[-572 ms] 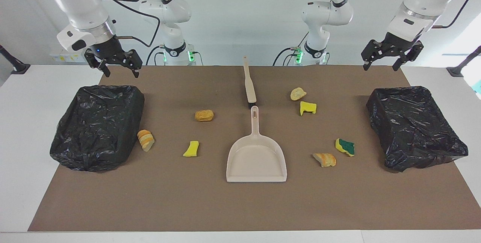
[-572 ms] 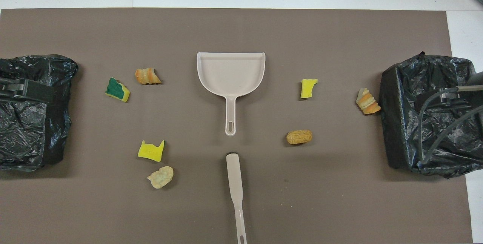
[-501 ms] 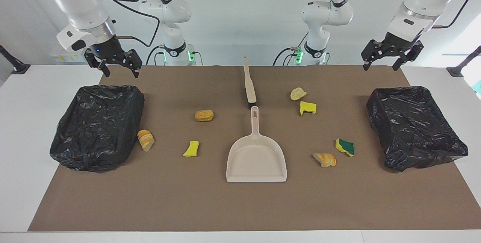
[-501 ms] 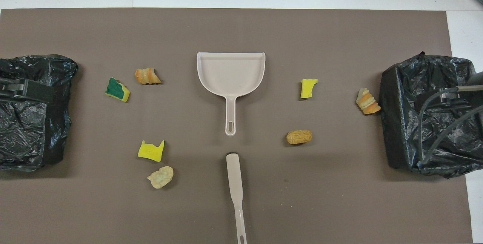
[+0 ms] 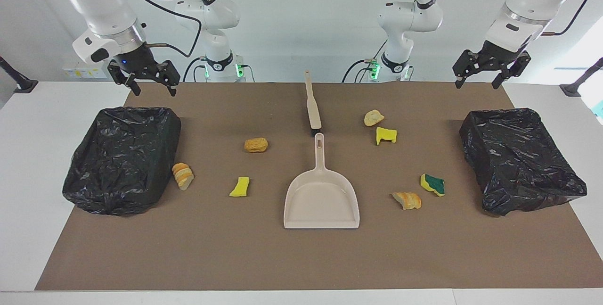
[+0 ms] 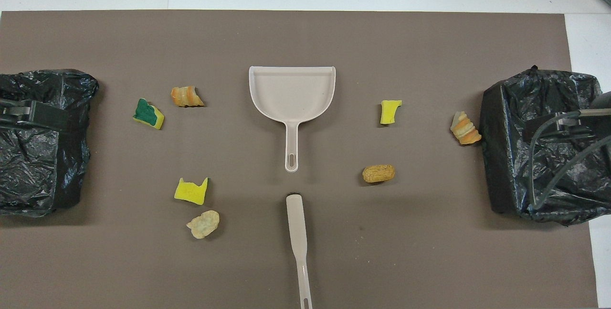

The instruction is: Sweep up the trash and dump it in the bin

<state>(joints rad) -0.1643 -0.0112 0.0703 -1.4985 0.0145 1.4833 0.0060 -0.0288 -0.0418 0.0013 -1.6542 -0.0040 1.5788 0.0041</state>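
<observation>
Right now both grippers hang up in the air w/ jaws apart, holding nothing: left gripper over the mat edge by the bin at its end, right gripper likewise by the other bin. Trash lies scattered on the brown mat, approx. either side of the dustpan; brush lies just nearer the robots than its handle.

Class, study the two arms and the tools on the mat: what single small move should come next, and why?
Probably the right gripper should come down toward the brush. Both grippers are open and hold nothing, the left gripper waiting over the mat's edge. All seven scraps still lie loose around the empty dustpan, so a sweeping tool must be picked up first.
</observation>
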